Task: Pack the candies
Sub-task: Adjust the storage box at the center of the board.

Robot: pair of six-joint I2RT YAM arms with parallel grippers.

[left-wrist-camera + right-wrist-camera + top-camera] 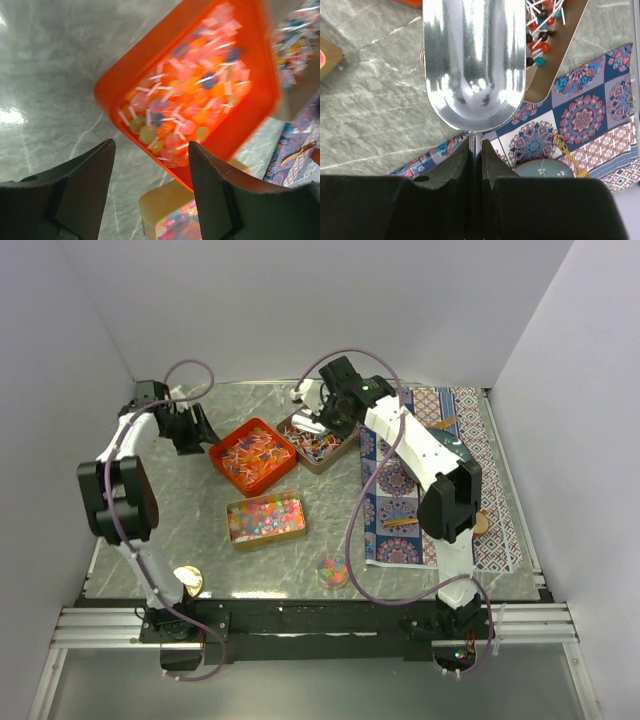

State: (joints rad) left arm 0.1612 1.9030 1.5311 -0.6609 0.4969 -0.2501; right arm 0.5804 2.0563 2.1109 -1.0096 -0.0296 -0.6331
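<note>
My right tool point(475, 150) pinches the scoop point(475, 60) by its thin handle; once loaded, it may twist and spill candies point(185, 105). My left tool point(150, 170) gapes open near the orange tray point(112, 92).

I find no writing, label, brand or number that I can read in any of my views. The patterned cloth point(580, 115) shows only ornament, the metal scoop point(474, 65) only reflections, and the candies point(185, 110) are too blurred for any print on them to be read.
</note>
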